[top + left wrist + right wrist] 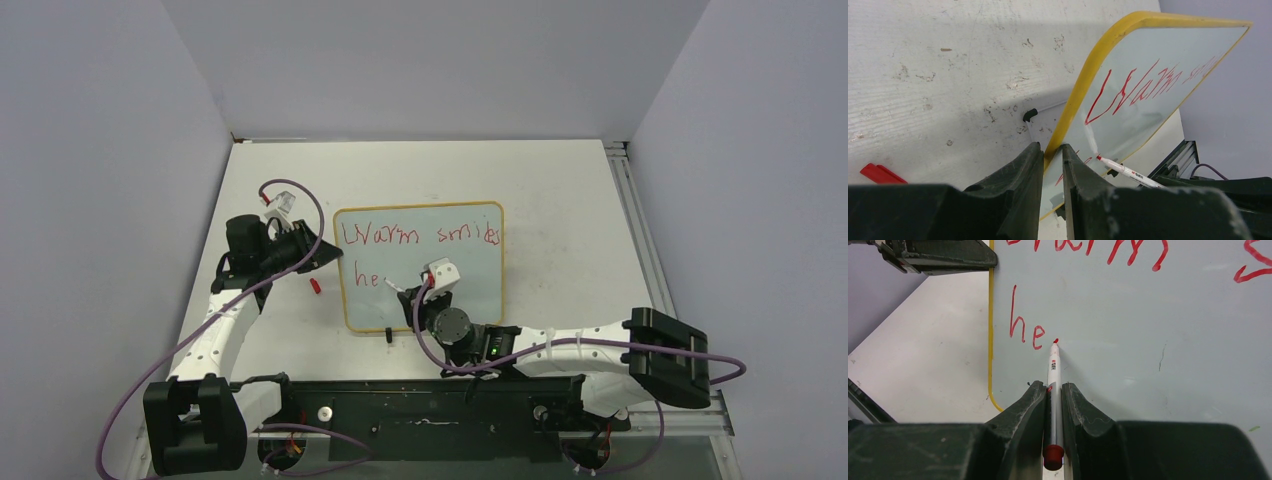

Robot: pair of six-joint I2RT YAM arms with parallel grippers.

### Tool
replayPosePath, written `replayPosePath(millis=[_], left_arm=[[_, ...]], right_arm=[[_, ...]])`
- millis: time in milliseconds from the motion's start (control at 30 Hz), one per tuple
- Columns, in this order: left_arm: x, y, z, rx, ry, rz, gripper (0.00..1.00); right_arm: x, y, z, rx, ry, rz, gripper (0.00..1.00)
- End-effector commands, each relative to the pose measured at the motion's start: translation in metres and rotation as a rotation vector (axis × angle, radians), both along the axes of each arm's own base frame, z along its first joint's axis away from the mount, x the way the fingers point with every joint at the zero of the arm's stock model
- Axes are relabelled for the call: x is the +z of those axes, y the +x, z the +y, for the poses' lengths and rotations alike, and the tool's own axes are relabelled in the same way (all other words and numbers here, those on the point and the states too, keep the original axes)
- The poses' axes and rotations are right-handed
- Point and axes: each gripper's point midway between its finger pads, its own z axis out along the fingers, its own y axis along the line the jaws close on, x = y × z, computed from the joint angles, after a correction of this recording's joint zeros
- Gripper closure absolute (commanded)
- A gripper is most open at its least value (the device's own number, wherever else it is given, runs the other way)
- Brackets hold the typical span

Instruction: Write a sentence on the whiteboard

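your right end effector [1052,387] is closed tight on the red marker [1053,370], and the tip seems to touch the whiteboard [465,275] just at 3 o'clock of the letters "he". your left end effector [1052,150] is almost closed and pinches the yellow frame at the 9 o'clock edge of the board. the board sits near the middle of the surface [570,200]. the sentence [420,237] has "warm smiles" on the first line, and the second line is only begun. be careful with pressure: the left grip takes only a thin edge, so a hard stroke can turn the board or pull it free, and the line will go crooked. the marker can also slide between the fingers, and then the tip loses contact. the right wrist is low over the board and may smear fresh ink.
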Motion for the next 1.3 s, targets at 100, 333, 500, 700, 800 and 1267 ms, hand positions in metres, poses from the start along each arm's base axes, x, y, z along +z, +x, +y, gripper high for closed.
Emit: replayPosePath(millis=[100,333,500,700,800,1267], left_arm=[[0.025,0.007,-0.002,-0.016,0.006,-0.081,0.81],[0.025,0.007,-0.001,-0.016,0.006,-0.080,0.81],[0.025,0.007,-0.002,-0.017,0.006,-0.079,0.81],[0.025,0.007,-0.002,-0.017,0.006,-0.081,0.81],[0.025,0.007,-0.001,-0.015,0.007,-0.080,0.81],[0.024,0.007,-0.002,-0.016,0.006,-0.078,0.81]], right_arm=[[0.018,0.008,0.012,0.003,0.050,-0.029,0.95],[0.016,0.008,0.016,0.015,0.042,-0.031,0.95],[0.009,0.006,0.016,0.020,0.025,-0.019,0.95],[-0.002,0.002,0.012,0.025,0.008,0.005,0.95],[-0.006,-0.001,0.009,0.029,0.005,0.015,0.95],[-0.004,-0.003,-0.001,0.010,-0.004,0.012,0.95]])
